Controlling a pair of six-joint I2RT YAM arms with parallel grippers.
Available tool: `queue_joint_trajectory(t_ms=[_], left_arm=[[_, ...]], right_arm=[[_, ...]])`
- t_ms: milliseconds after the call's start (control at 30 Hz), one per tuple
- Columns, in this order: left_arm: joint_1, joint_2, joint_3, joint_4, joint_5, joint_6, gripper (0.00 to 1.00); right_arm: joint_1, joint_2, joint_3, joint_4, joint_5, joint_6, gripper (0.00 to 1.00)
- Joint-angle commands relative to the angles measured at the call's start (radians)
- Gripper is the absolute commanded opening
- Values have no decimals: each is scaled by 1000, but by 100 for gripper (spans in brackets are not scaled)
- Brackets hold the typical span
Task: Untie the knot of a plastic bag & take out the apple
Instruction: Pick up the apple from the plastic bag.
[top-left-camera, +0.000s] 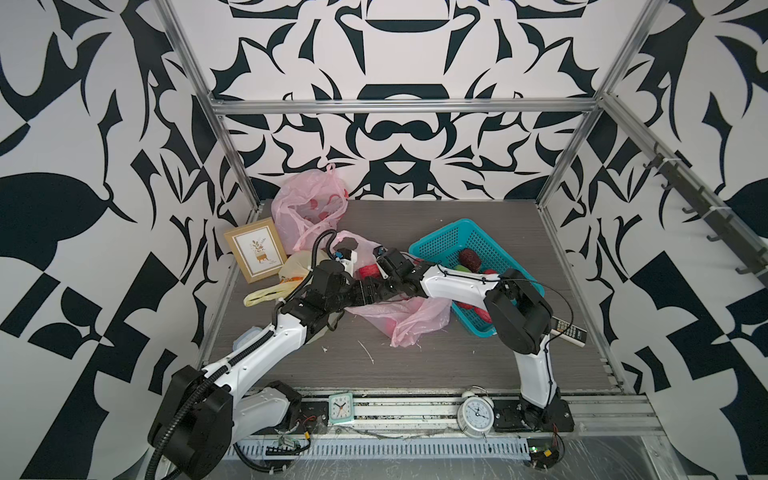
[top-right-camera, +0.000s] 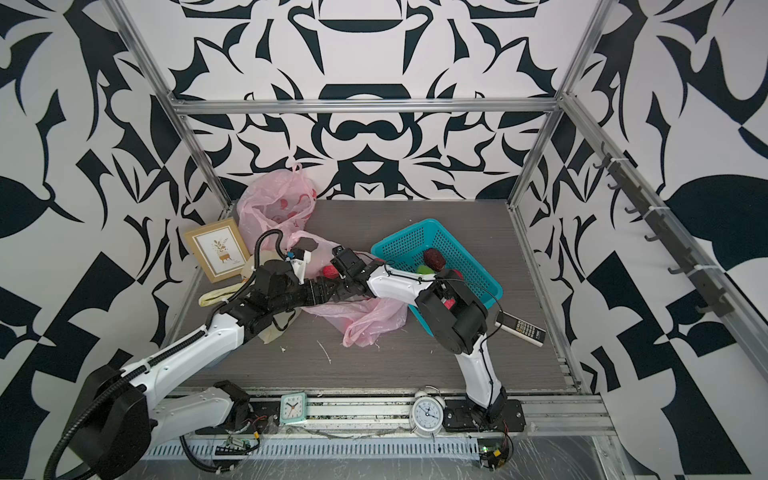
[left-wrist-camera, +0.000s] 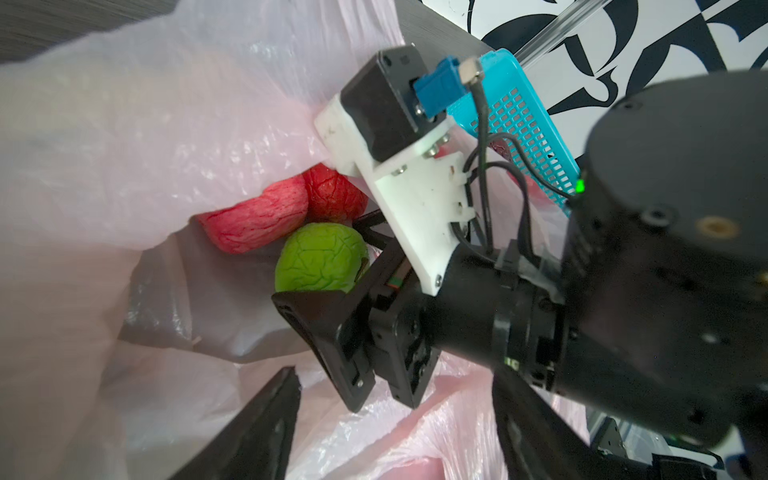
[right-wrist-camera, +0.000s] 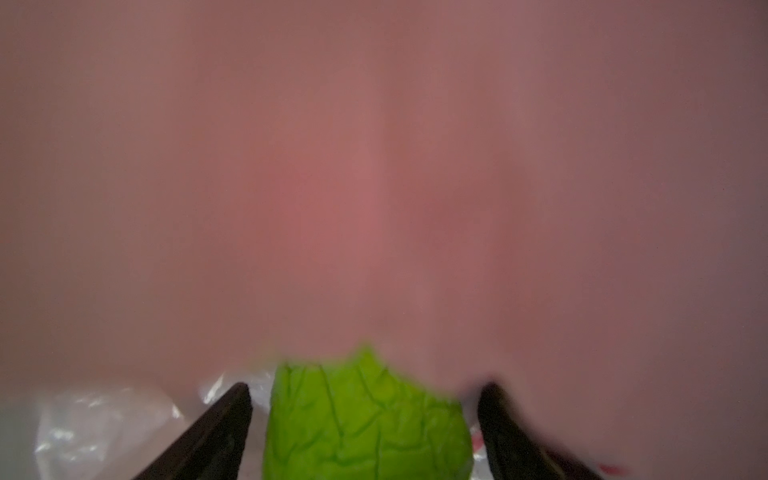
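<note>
Both arms meet at the pink plastic bag (top-left-camera: 401, 318) in the middle of the table, just left of the teal basket (top-left-camera: 440, 243). In both top views only a red fruit (top-left-camera: 368, 271) shows inside the bag. The left wrist view adds a green apple (left-wrist-camera: 320, 259) lying in the bag's open mouth. The right wrist view shows the right gripper (right-wrist-camera: 365, 388) unclenched, a finger on either side of the apple with gaps between. The left gripper (left-wrist-camera: 395, 372) is spread wide above the plastic.
</note>
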Motion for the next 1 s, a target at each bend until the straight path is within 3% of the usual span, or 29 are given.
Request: queue_joint_trajectory(t_ms=[0, 133, 300, 400, 533, 633, 700, 800, 967], left_arm=[[1, -21, 36, -34, -6, 19, 77], [1, -34, 47, -60, -18, 34, 77], [2, -62, 82, -129, -41, 72, 77], [3, -90, 115, -178, -68, 106, 78], [7, -122, 150, -213, -97, 142, 79], [11, -128, 181, -243, -98, 169, 79], [14, -123, 199, -257, -84, 182, 79], [18, -107, 231, -287, -50, 189, 79], [18, -91, 257, -313, 11, 202, 79]], right_arm=[[12, -34, 19, 23, 16, 7, 79], [13, -69, 3, 42, 13, -7, 57], [13, -129, -18, 32, -30, -22, 46], [13, -210, -43, 9, -87, -31, 45], [9, -348, -80, -58, -264, -78, 45], [-20, -494, -128, -80, -416, -71, 46], [-52, -602, -170, -68, -448, -47, 47], [-98, -764, -212, -71, -349, -47, 50], [-196, -889, -226, -213, 70, -63, 51]])
